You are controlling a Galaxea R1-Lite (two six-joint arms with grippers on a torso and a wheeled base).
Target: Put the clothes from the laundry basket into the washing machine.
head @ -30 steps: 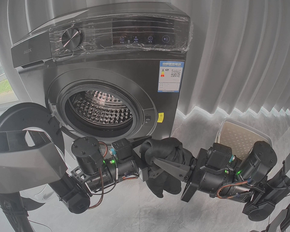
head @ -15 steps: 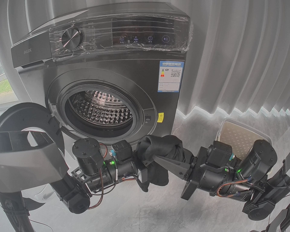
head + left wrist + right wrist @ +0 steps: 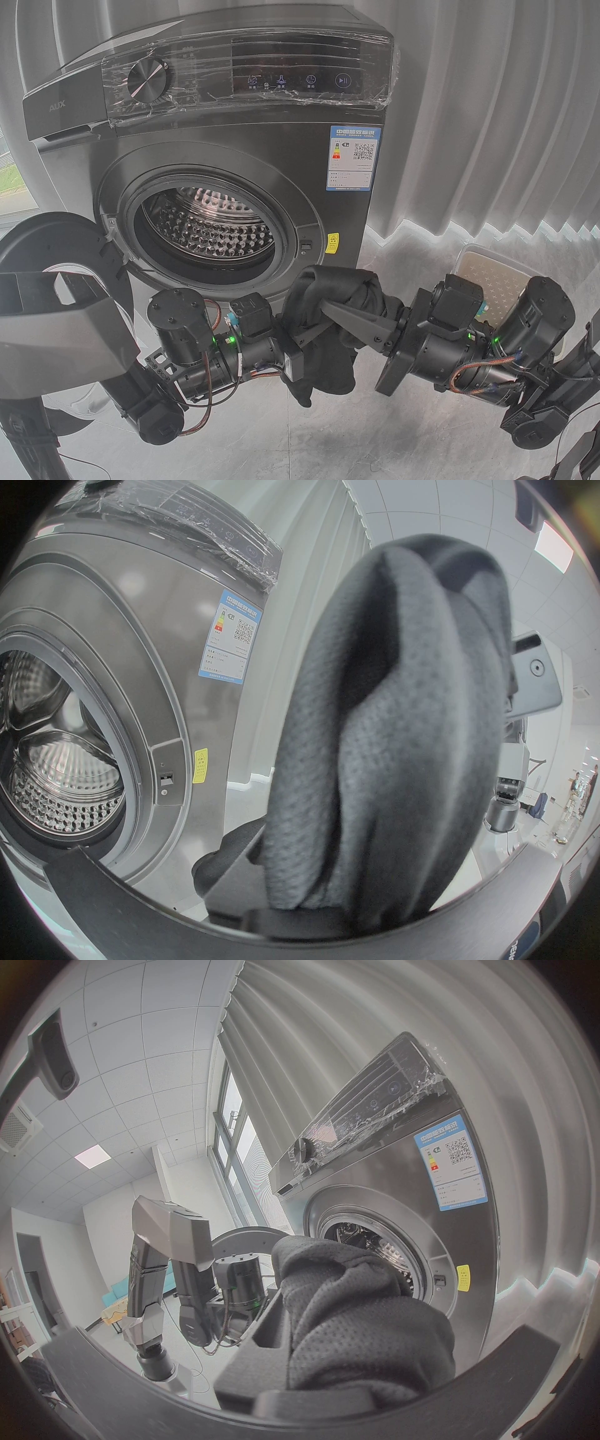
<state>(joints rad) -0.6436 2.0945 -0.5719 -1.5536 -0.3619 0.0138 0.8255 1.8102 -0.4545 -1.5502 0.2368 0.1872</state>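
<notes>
Closest to me, the two arms meet low in front of the washer [image 3: 250,137], with a dark cloth [image 3: 340,284] bunched between them and off the floor. The right end effector [image 3: 337,315] is clamped on the bundle, one black finger lying across its front. The left end effector [image 3: 306,340] is pushed into the hanging part of the cloth; it has a grip. A second ago it was at the cloth with its jaws wide open, and since then they have closed on the fabric. The bundle has also come up and a little toward the washer, so its top now sits just under the lower rim of the port. A tail of it hangs down beside the left arm.

Behind the right arm stands the pale basket [image 3: 494,275] on the floor; the arm now hides more of it than before. The round door [image 3: 56,244] is swung open to the left, and the steel drum [image 3: 206,228] is in plain sight. A white curtain [image 3: 500,112] hangs at the back.
</notes>
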